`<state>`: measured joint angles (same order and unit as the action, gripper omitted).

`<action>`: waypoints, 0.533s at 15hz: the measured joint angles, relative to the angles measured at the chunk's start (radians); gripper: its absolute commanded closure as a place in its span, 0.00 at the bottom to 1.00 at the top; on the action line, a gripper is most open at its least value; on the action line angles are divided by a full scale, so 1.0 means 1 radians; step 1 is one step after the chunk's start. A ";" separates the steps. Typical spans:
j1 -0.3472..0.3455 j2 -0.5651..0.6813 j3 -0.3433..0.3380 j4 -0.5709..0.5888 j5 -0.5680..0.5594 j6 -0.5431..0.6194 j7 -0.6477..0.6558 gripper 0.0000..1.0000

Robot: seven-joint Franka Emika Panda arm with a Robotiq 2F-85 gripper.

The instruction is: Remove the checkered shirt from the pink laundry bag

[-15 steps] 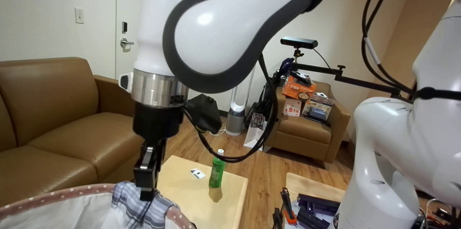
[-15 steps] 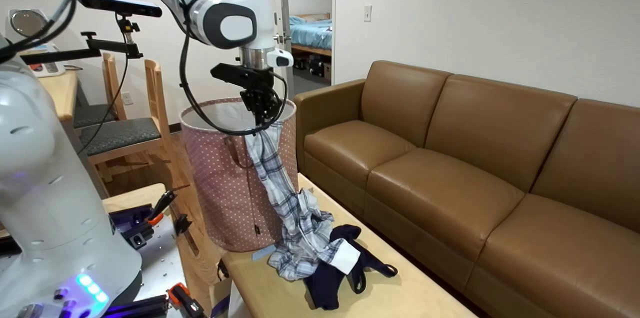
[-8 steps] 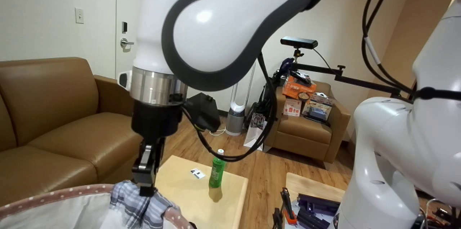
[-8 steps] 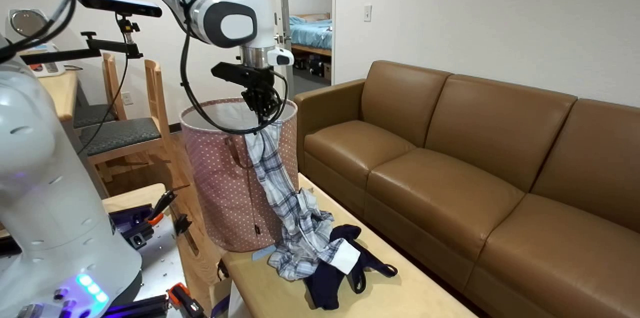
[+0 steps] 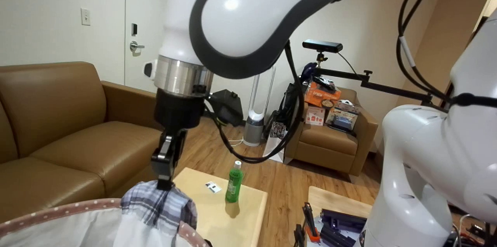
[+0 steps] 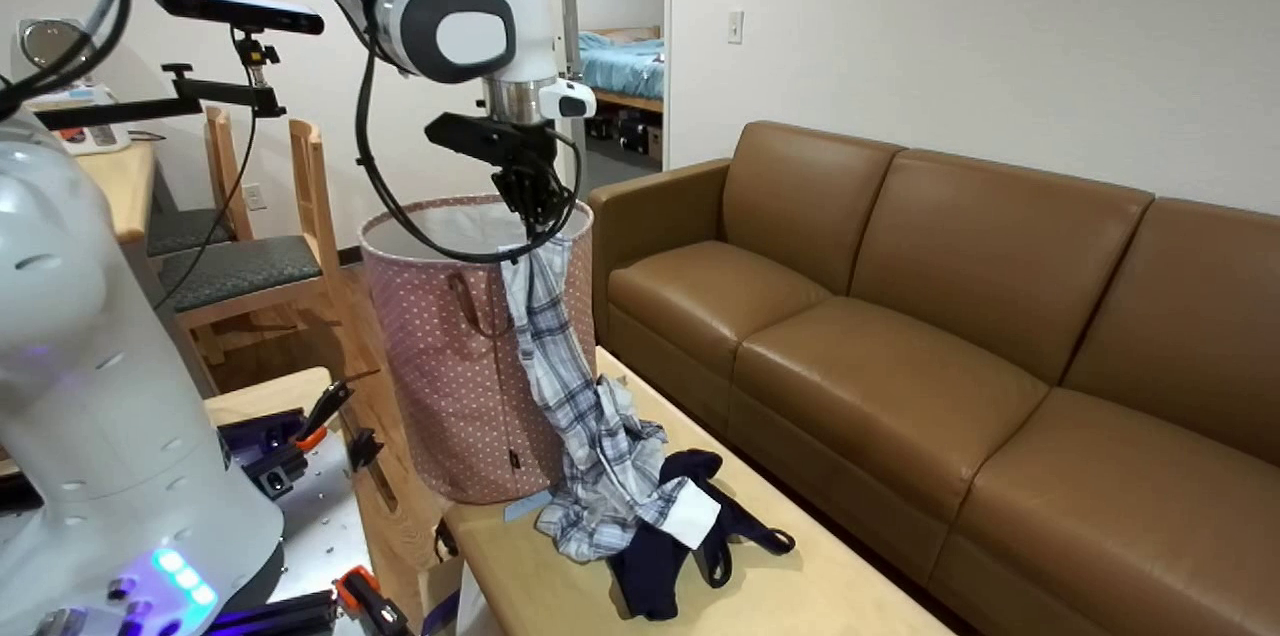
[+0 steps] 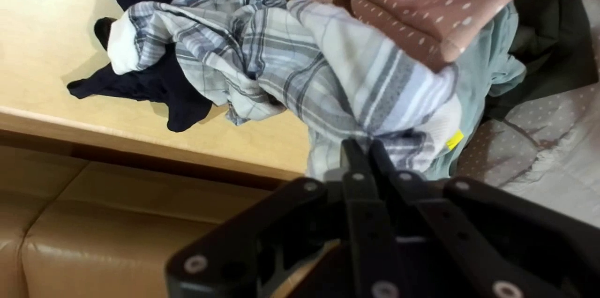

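The pink dotted laundry bag (image 6: 450, 396) stands upright on the wooden table; its rim (image 5: 85, 204) shows in an exterior view. The blue-grey checkered shirt (image 6: 560, 366) drapes over the rim, down the bag's outside and onto the table. My gripper (image 7: 362, 145) is shut on a pinched fold of the shirt (image 7: 290, 49), fabric bunched at the fingertips. In an exterior view the gripper (image 5: 165, 185) holds the shirt (image 5: 155, 206) just above the rim. The gripper also shows at the bag's top (image 6: 540, 228). Whether shirt fabric remains inside the bag is hidden.
A navy garment (image 6: 650, 566) lies on the table (image 6: 790, 596) under the shirt's end. Pale green cloth (image 7: 492, 49) shows in the bag. A green bottle (image 5: 234, 185) stands on the table. A brown sofa (image 6: 850, 366) runs alongside.
My gripper has risen and moved slightly right in both exterior views, staying shut. The held part of the shirt has come up with it above the rim. The shirt's lower end has not moved.
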<state>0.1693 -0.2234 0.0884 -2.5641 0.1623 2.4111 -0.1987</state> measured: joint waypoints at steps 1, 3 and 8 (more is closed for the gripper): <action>-0.003 -0.022 -0.012 -0.008 0.000 -0.001 0.000 0.94; -0.015 -0.065 -0.036 -0.026 -0.001 -0.001 0.000 0.95; -0.098 -0.094 -0.081 -0.048 -0.067 -0.006 0.051 0.94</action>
<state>0.0711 -0.3171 0.0075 -2.6122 0.0954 2.4051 -0.1472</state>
